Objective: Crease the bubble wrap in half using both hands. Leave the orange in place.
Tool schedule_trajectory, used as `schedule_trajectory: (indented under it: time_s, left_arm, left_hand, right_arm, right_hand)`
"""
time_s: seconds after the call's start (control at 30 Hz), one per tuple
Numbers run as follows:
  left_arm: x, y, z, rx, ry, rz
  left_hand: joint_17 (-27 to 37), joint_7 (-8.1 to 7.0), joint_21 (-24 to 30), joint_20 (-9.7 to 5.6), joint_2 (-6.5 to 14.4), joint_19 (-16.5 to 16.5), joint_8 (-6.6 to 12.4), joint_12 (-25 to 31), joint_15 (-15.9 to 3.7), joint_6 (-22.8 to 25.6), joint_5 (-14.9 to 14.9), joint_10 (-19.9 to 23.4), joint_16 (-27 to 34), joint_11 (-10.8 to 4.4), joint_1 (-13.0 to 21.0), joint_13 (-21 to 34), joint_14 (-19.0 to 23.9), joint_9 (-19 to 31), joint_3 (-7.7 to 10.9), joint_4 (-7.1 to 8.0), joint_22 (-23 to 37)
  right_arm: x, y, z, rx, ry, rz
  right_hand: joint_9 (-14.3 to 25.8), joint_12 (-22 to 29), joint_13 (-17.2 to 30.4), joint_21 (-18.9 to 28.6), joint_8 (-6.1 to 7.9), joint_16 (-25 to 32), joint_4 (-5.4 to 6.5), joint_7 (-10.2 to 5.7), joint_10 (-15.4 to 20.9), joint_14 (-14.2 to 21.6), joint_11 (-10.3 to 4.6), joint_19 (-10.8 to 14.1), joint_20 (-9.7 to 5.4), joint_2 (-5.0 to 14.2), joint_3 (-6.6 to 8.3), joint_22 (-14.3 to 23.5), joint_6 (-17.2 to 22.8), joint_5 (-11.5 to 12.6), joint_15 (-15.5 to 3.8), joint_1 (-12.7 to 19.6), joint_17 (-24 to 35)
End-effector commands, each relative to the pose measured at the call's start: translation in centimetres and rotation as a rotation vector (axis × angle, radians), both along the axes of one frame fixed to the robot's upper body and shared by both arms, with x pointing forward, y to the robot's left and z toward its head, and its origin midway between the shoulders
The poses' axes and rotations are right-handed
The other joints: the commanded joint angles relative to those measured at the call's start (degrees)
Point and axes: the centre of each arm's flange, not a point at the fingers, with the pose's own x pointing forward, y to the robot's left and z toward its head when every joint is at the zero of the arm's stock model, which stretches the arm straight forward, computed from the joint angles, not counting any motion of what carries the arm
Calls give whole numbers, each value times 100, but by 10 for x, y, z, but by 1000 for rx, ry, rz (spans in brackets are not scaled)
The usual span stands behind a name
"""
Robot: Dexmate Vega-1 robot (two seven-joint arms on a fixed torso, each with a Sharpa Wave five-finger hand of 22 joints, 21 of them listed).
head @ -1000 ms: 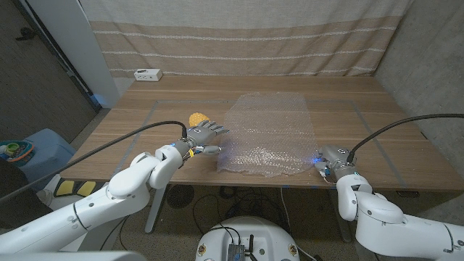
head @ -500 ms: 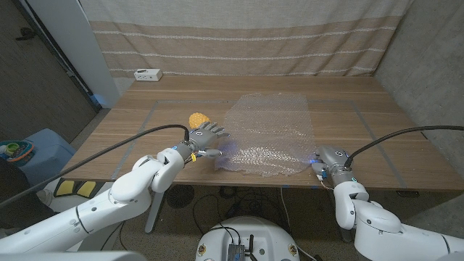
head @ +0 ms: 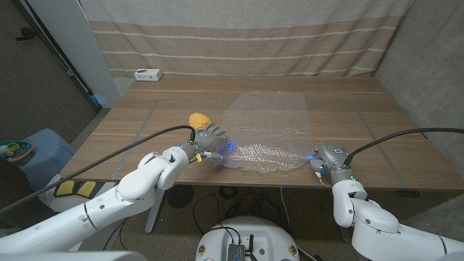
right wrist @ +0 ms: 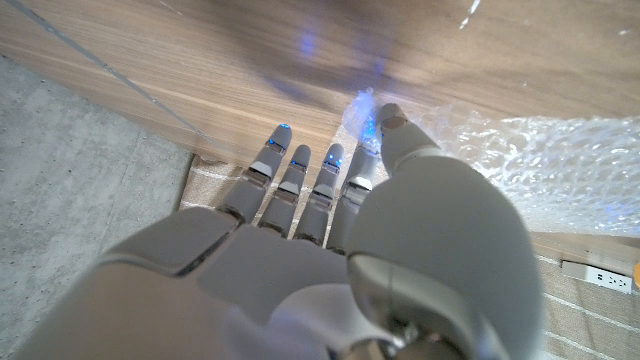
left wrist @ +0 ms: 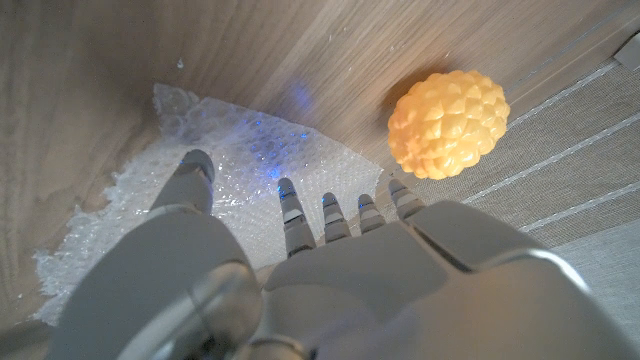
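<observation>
Two robot hands work the near corners of the bubble wrap (head: 268, 138), a thin clear sheet spread on the desk (head: 145, 116) near its front edge. It looks very light, limp and somewhat slippery, so it will slide or billow if pushed; it holds no shape on its own, and a fold will likely spring open unless pressed flat along the line. The near corners are the sensible places to take hold, lifting them together and carrying them to the far edge.

The left robot hand (head: 209, 139) sits at the near left corner, fingers reaching over the sheet's edge; in the left wrist view the fingertips (left wrist: 288, 190) lie over the plastic with the thumb apart, but whether the corner is actually pinched I cannot tell. The right robot hand (head: 330, 156) is at the near right corner; in the right wrist view its thumb and fingers (right wrist: 360, 160) close around the corner of the wrap, which it appears to grip.

The orange (head: 199, 119) rests on the desk just beyond the left robot hand, close to the sheet's left edge but apart from it.

Compared with a second ago, the left robot hand has moved lower, and the sheet's near edge has stayed about where it was. The orange has not moved.
</observation>
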Motion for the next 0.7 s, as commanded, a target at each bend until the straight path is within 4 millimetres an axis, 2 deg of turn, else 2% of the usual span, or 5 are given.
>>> schedule_trajectory:
  time_s: [0.03, 0.27, 0.4, 0.57, 0.7]
  left_arm:
    - [11, -7, 0, 77, 30, 61]
    - [13, -11, 4, 57, 128, 38]
    - [14, -14, 2, 82, 136, 63]
    - [15, -14, -6, 89, 38, 79]
    - [9, -11, -12, 53, -191, 50]
  left_hand:
    - [12, 3, 11, 24, -96, 6, 22, 21, 6, 51, 36, 18, 14, -23, 72, 21, -42, 10, -50, -1, -6]
    - [13, 133, 1, 24, -163, -30, -41, 5, 38, 28, 61, -24, 4, 27, 146, 21, -118, 13, -93, 58, -2]
    - [9, 391, 27, 26, -44, 21, 96, 119, 20, 805, 40, 351, 56, -19, 276, 14, -28, 14, -101, 146, 1]
    - [-10, 478, 153, 74, 702, 497, 203, 191, -14, 1954, -23, 895, 116, 15, 979, 1, 460, 22, 251, 69, -11]
    - [-29, 372, 332, -44, 1015, 1292, 314, 331, -415, 3203, -16, 1803, 150, -153, 1799, -11, 1266, 50, 469, 3, -18]
  right_arm:
    - [1, -4, 1, 11, -1, -5]
    - [1, -5, 3, 9, -6, -8]
    - [2, -5, 5, 10, -16, -4]
    - [3, -4, 6, 20, -34, -2]
    - [3, -4, 7, 36, -49, -6]
  right_hand:
    - [30, -5, 18, 29, 48, 50, -1, 9, 54, 20, 29, 47, 15, 8, -19, 18, 47, 7, -661, 62, 26]
    - [32, -10, 19, 29, 50, 58, 3, 39, 82, 21, 36, 52, 3, 19, -35, 19, 51, 6, -664, 81, 35]
    - [33, -10, 20, 29, 51, 61, 2, 54, 100, 23, 50, 55, 1, 23, -43, 19, 51, 6, -659, 96, 39]
    - [34, -18, 20, 27, 54, 67, 2, 74, 107, 27, 53, 56, 4, 26, -54, 20, 57, 6, -654, 111, 43]
    - [34, -12, 21, 27, 63, 74, -4, 91, 146, 38, 48, 59, 9, 26, -63, 20, 79, 6, -638, 132, 46]
